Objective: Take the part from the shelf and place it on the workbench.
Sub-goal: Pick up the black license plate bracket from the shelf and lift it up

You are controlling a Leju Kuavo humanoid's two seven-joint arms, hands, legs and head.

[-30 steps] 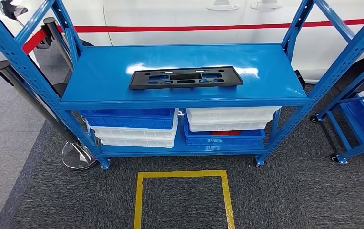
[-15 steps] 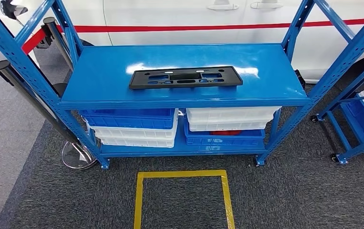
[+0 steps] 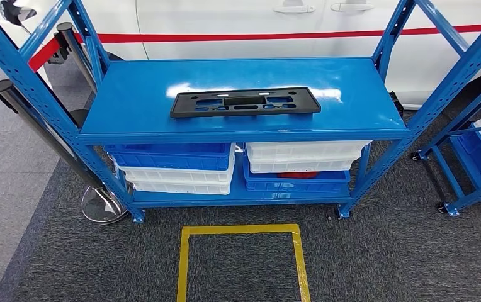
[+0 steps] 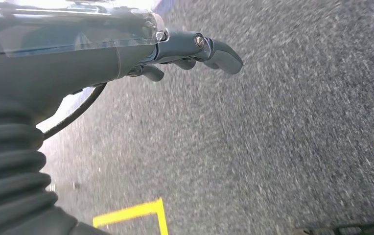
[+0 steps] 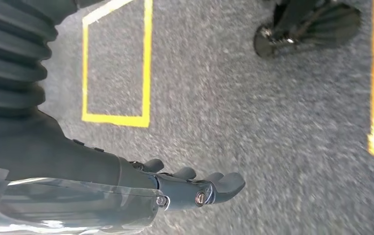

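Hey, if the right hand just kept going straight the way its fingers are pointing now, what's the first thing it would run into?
Probably the grey carpet. The right hand hangs empty with nothing else ahead of its fingers, though the depth is hard to judge.

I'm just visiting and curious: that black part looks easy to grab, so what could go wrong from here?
The black part is flat and thin on the shelf, so fingers may slide over it. It is long, so held at one end it could tip. Both the left hand and the right hand hang empty over the carpet.
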